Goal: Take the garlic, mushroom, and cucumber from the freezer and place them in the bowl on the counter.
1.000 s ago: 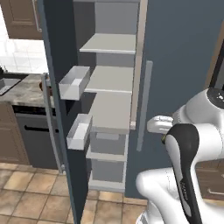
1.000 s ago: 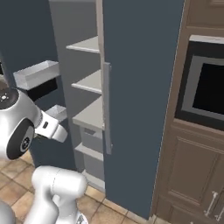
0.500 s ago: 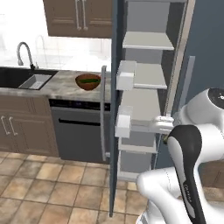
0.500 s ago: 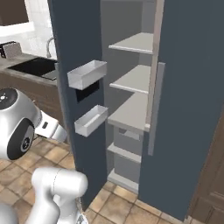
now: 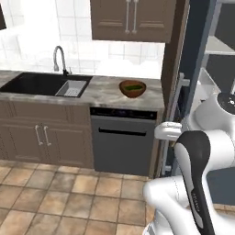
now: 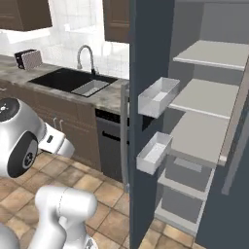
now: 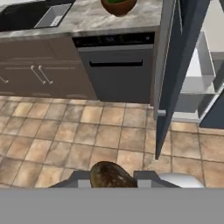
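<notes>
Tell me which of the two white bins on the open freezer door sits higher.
The higher one is the larger upper door bin, level with the second shelf. The smaller lower door bin hangs below it on the same freezer door.

One round reddish-brown wooden bowl (image 5: 132,88) with one dark green cucumber (image 5: 133,86) in it; one brown rounded mushroom (image 7: 110,176) between the fingers; two white door bins (image 6: 158,97).

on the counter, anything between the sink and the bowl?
No, bare marbled counter between the black sink and the wooden bowl, seen in the left base view. The grey perforated basket sits inside the sink at its bowl-side end.
</notes>
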Controlling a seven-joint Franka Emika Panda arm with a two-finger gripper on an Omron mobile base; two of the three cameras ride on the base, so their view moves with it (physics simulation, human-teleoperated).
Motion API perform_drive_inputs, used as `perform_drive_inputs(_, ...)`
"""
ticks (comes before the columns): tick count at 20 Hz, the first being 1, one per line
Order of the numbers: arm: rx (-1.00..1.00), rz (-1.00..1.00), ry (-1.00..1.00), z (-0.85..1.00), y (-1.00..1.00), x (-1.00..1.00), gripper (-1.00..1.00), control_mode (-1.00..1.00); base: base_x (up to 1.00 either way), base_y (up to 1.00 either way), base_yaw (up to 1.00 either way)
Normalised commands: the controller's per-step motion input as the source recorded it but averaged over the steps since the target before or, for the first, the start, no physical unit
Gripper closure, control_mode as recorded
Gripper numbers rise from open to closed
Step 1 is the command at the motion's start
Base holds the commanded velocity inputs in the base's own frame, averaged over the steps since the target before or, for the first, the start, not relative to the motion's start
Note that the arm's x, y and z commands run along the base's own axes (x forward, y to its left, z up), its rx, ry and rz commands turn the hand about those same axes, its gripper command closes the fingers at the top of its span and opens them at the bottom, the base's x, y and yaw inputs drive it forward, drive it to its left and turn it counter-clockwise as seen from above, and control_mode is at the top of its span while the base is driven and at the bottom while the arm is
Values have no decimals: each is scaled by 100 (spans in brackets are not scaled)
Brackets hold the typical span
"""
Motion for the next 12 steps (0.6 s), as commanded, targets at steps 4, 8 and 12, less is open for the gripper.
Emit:
perform_drive_inputs(4,0,0,0,0,0,0,100,100,64,100,-15)
perform_drive_inputs(8,0,0,0,0,0,0,100,100,72,100,-29)
perform_drive_inputs(12,0,0,0,0,0,0,100,100,90,74,-45)
